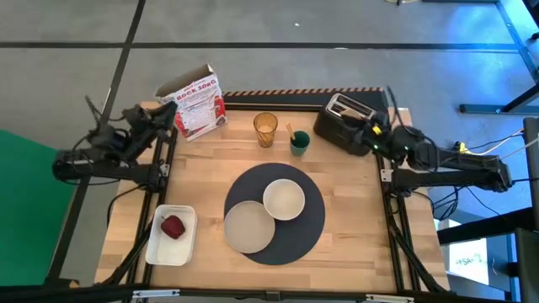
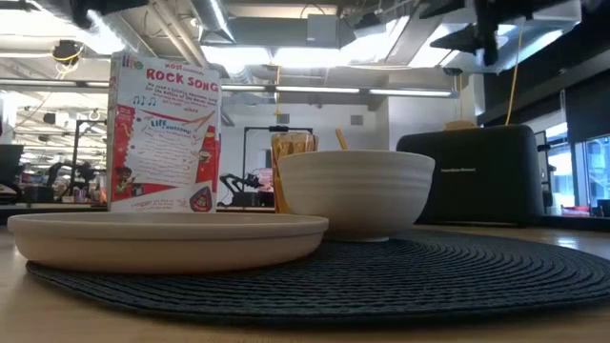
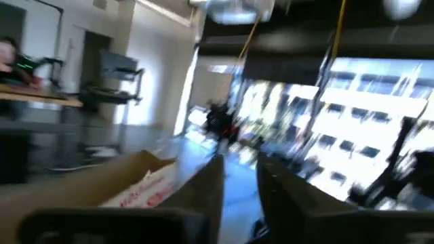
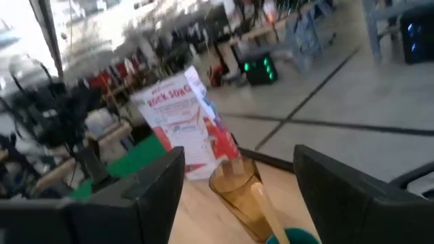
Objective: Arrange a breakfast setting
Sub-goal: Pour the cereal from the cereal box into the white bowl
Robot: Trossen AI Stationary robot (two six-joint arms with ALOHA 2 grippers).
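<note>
Right gripper (image 1: 376, 133) by toaster (image 1: 347, 119), fingers apart

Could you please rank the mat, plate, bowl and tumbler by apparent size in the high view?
Largest to smallest:
1. mat
2. plate
3. bowl, only slightly smaller than the plate
4. tumbler

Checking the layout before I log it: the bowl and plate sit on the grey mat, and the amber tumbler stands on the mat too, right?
Not quite. The bowl and plate do sit on the mat, but the tumbler stands off it, on the bare table beyond the mat's far edge. The high view shows this.
</note>
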